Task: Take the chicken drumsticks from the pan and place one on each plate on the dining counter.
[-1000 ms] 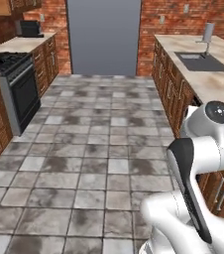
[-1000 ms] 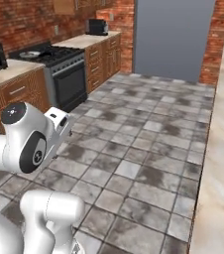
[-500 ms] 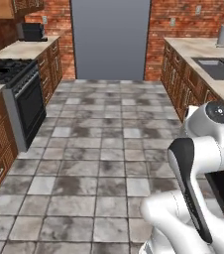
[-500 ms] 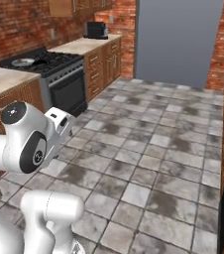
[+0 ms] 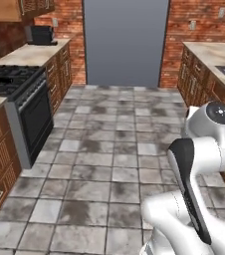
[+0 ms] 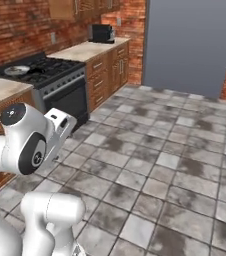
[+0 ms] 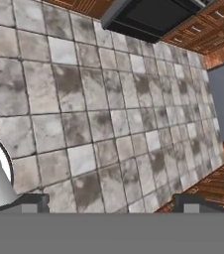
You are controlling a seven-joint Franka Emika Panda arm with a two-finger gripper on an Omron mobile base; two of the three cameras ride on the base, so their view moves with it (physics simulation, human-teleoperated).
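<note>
The gripper (image 7: 111,201) is carried wide open and empty above the tiled floor (image 7: 99,114), the arm folded over the base. The pan (image 6: 17,70) is seen on the stove (image 6: 40,70) at the left wall; drumsticks cannot be made out. The base is best brought square to the stove before any reach is attempted.

Mottled grey stone-tile floor (image 5: 109,164), rough red brick walls (image 6: 20,25), brown wooden cabinets (image 5: 59,74), beige marbled stone worktop (image 6: 87,50), light-grey metal pan (image 6: 16,70), black glossy stove (image 6: 55,82), flat matt grey panel (image 5: 126,42)
</note>
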